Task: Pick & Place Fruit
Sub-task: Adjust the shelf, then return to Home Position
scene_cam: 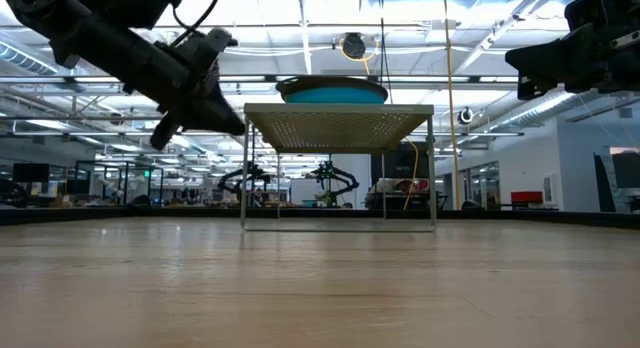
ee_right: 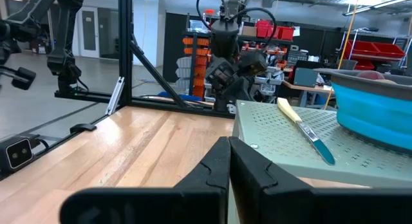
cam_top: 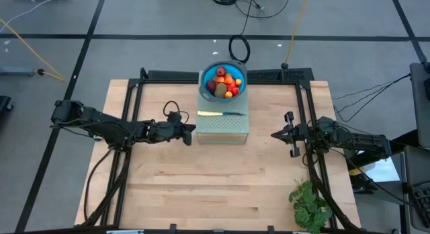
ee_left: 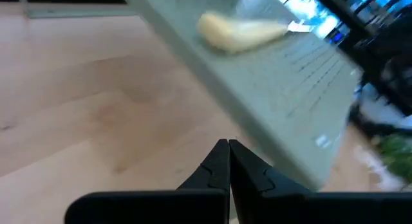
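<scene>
**High view: fruit heaped in one bowl, both grippers closed on nothing**

Overhead I count one blue bowl (cam_top: 222, 66) on the pale perforated stand (cam_top: 224, 126), holding the fruit (cam_top: 224, 83): a few red pieces, perhaps two olive-brown ovals, and several small orange bits, though I can't count them surely from here. One knife (cam_top: 220, 113) lies on the stand in front of the bowl. One leafy bunch (cam_top: 310, 204) sits at the table's (cam_top: 201, 187) near right corner.

My left gripper (cam_top: 193, 132) hovers just beside the stand's left edge, fingers pressed together. My right gripper (cam_top: 276, 134) hangs apart on the right, likewise pinched shut.

From table height the fruit is hidden; only the bowl's rim and blue side show above the stand.
</scene>
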Motion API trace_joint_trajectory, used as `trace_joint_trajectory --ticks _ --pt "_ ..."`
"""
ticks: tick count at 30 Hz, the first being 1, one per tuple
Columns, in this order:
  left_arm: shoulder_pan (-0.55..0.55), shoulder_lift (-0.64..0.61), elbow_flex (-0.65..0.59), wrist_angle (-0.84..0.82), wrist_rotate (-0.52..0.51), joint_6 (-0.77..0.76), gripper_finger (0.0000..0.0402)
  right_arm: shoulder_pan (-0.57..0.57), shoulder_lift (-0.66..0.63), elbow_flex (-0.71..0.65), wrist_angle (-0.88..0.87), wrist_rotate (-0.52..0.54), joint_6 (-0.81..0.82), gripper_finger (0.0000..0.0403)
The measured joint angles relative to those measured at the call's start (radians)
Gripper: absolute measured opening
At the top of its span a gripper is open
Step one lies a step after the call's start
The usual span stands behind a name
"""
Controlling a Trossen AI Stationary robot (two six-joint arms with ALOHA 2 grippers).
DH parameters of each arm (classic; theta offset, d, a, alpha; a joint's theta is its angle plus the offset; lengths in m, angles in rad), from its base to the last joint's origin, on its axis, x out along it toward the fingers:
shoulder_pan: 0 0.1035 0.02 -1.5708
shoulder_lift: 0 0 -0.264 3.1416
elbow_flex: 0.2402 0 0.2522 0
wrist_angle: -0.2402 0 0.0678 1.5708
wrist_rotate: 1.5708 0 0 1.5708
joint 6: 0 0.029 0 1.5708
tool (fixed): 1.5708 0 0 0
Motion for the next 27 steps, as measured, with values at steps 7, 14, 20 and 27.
trace_joint_trajectory --ticks 7,14,20,27 --pt "0.009 -0.067 0.000 -0.352 -0.075 -0.084 0.0000 0.000 0.000 0.000 0.000 -0.003 0.054 0.0000" --pt "0.005 -0.257 0.000 -0.462 -0.079 0.009 0.0000 0.000 0.000 0.000 0.000 -0.004 0.094 0.0000" --pt "-0.010 -0.414 0.000 -0.470 -0.055 0.112 0.0000 0.000 0.000 0.000 0.000 -0.004 0.089 0.0000" --pt "-0.033 -0.530 0.000 -0.475 0.015 0.204 0.0000 0.000 0.000 0.000 0.000 -0.005 0.088 0.0000"
